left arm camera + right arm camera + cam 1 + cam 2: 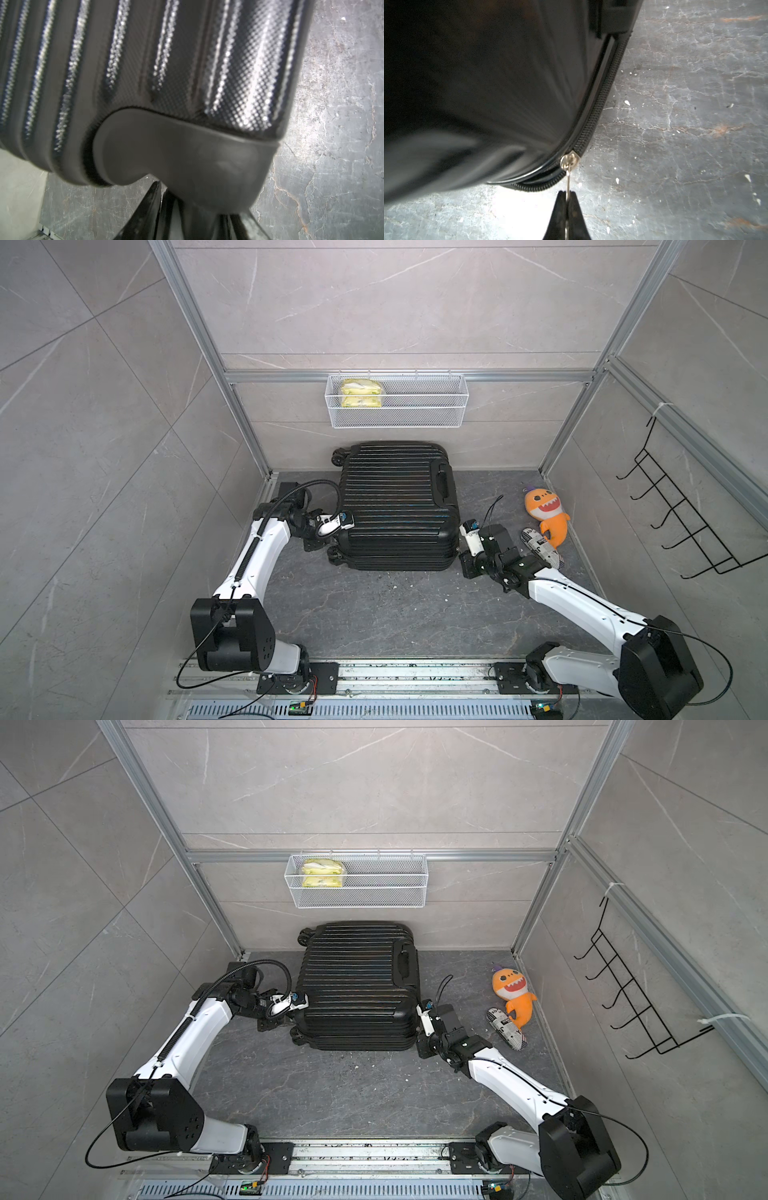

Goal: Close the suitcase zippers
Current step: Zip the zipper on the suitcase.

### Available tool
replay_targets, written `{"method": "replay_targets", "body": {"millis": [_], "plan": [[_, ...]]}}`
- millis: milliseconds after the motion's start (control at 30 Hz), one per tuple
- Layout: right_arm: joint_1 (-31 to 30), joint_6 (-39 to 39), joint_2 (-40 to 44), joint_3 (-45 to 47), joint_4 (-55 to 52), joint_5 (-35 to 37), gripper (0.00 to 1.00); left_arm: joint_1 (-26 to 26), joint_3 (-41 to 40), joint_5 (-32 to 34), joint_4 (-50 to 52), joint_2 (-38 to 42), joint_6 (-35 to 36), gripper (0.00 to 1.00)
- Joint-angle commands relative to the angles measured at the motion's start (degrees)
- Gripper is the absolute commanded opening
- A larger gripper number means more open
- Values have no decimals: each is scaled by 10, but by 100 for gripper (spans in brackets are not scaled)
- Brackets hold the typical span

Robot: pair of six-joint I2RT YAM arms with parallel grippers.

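The black ribbed suitcase [395,506] [357,986] lies flat on the dark floor, lid down on its lower half. At its near right corner my right gripper [459,557] [417,1042] [568,193] is shut on the thin metal pull tab [568,180] of a silver zipper slider [570,161]. The zippers' black track [604,99] runs meshed away from the slider; on the other side a gap shows. My left gripper [333,542] [291,1018] [195,207] is at the left side, its fingers either side of the near caster mount [187,155]. Contact is unclear.
An orange plush shark [546,514] and a patterned fabric roll [540,549] lie on the floor right of the right arm. A white wire basket [397,418] with a yellow pack hangs on the back wall. A black hook rack [673,506] hangs on the right wall.
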State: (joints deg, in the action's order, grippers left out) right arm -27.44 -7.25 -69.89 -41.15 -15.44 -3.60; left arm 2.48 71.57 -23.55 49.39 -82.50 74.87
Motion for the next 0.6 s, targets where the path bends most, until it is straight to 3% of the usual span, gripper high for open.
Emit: {"method": "replay_targets", "body": {"millis": [0, 200, 267, 400, 567], "plan": [[-15, 35, 21, -3, -31, -94, 0, -9, -8, -4, -27, 6, -152, 5], [-15, 43, 41, 3, -39, -143, 0, -6, 7, 13, -64, -7, -278, 5], [-16, 46, 51, 7, -38, -165, 0, -5, 27, 22, -65, -19, -326, 0], [-23, 51, 62, 13, -35, -207, 0, -2, 79, 36, -41, -55, -417, 0], [-50, 66, 64, 15, -22, -211, 0, 33, 118, 64, 0, -81, -468, 0]]}}
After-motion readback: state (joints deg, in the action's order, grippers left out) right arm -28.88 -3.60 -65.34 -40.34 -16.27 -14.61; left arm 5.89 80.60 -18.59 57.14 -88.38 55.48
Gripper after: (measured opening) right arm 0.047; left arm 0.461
